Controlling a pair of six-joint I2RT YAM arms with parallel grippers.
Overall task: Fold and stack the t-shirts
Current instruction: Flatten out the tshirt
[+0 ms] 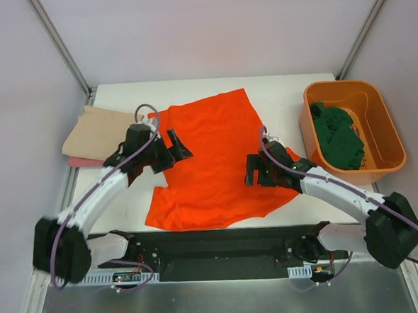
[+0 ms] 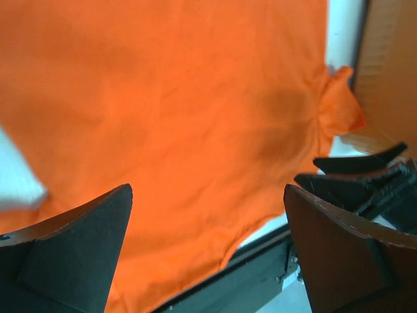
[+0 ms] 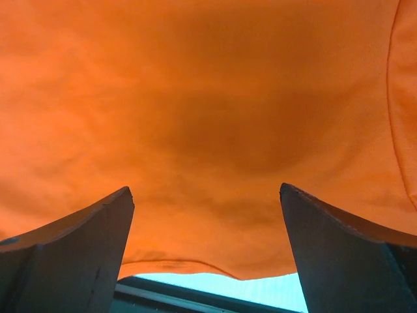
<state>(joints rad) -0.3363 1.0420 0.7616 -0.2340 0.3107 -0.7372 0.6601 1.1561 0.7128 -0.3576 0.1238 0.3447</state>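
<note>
A bright orange t-shirt (image 1: 213, 163) lies spread and lightly rumpled at mid-table (image 1: 283, 95). A folded beige one (image 1: 94, 131) sits at the left, apparently atop a pink one (image 1: 82, 163). A dark green shirt (image 1: 339, 138) lies crumpled in the bin (image 1: 377, 93).

orange t-shirt (image 1: 209, 163): side edges partly covered by the left gripper (image 1: 172, 152) and right gripper (image 1: 253, 169); cut off by frame edges in both wrist views.
pink t-shirt (image 1: 82, 163): only a strip shows under the beige t-shirt (image 1: 94, 131).
dark green t-shirt (image 1: 339, 138): crumpled in the bin (image 1: 339, 85), outline unreadable.
left wrist view: blurred.
</note>
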